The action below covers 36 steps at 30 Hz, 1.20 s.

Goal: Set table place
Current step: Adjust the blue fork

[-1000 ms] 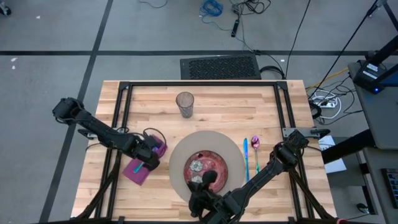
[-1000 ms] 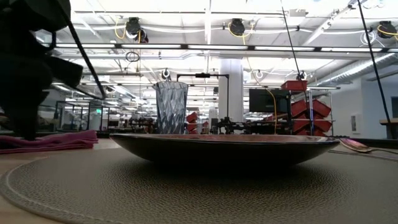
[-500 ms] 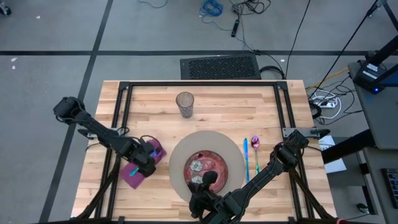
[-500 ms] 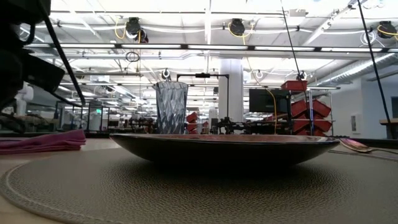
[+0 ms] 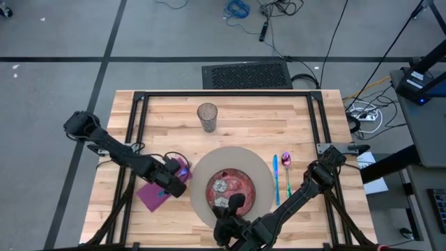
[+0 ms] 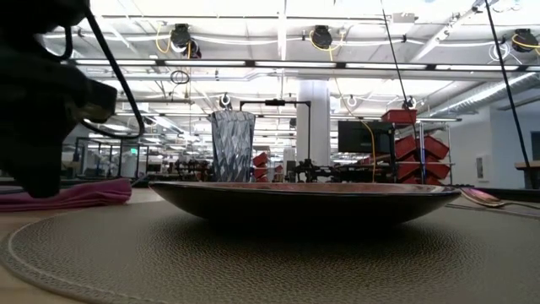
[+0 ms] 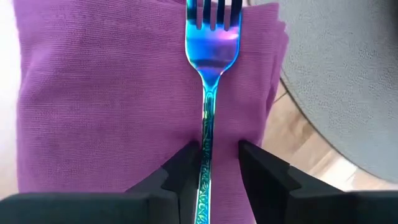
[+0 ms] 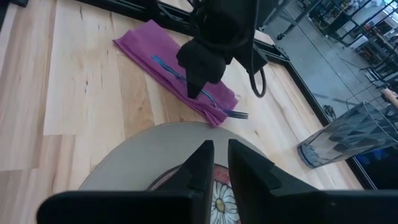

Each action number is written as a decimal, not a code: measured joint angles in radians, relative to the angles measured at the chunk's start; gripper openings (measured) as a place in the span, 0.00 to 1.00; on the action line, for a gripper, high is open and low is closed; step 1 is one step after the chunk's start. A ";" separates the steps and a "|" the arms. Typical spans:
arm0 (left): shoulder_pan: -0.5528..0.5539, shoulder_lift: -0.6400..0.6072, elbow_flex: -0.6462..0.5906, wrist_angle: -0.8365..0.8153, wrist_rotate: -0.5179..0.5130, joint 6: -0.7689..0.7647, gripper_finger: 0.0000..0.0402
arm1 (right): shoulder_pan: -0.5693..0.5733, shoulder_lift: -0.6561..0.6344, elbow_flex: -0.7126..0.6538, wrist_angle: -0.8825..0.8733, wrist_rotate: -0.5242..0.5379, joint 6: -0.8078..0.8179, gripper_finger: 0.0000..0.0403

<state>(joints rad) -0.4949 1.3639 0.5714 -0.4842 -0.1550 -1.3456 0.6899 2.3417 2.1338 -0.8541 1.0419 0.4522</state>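
The place is nearly laid around the mat (image 5: 231, 187): the plate (image 5: 231, 189) sits on it, the glass (image 5: 207, 117) stands beyond it, two pieces of cutlery (image 5: 281, 172) lie just to its right, and the napkin (image 5: 162, 187) lies on the desk (image 5: 244, 111) just to its left. The left gripper (image 7: 218, 163) is down over that napkin with its jaws part open around the handle of a blue fork (image 7: 211, 74), whose tines reach past the cloth's edge toward the mat. The risk here is the grasp — if the jaws close while pressing into the cloth, the fork may skew or the napkin may bunch and drag. The fork could also end up hanging off the napkin onto the mat. The right gripper (image 8: 217, 160) waits over the near edge of the plate, jaws closed on nothing — any drift downward would knock the plate.
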 joint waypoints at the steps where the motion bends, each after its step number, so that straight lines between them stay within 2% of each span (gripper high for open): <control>1: 0.006 0.016 0.000 0.006 0.009 0.010 0.25 | 0.000 0.000 0.000 -0.005 0.000 0.000 0.08; 5: 0.011 0.045 0.018 -0.024 0.042 0.028 0.25 | 0.000 0.000 0.000 -0.016 0.000 0.000 0.08; 12: 0.014 0.026 0.103 -0.182 0.018 0.100 0.24 | -0.001 0.000 0.000 -0.018 0.000 0.004 0.08; 20: 0.018 0.026 0.162 -0.269 -0.001 0.131 0.07 | -0.001 0.000 0.000 -0.016 0.000 0.008 0.08; 23: 0.018 0.026 0.181 -0.321 -0.010 0.131 0.04 | 0.000 0.000 0.000 -0.016 0.000 0.008 0.08; 29: 0.008 0.026 0.193 -0.400 -0.014 0.131 0.07 | 0.000 0.000 0.000 -0.016 0.000 0.008 0.08; 36: 0.002 0.026 0.194 -0.375 -0.010 0.150 0.12 | 0.000 0.000 0.000 -0.016 0.000 0.008 0.08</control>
<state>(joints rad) -0.4932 1.3899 0.7650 -0.8595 -0.1650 -1.1956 0.6903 2.3417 2.1338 -0.8703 1.0416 0.4601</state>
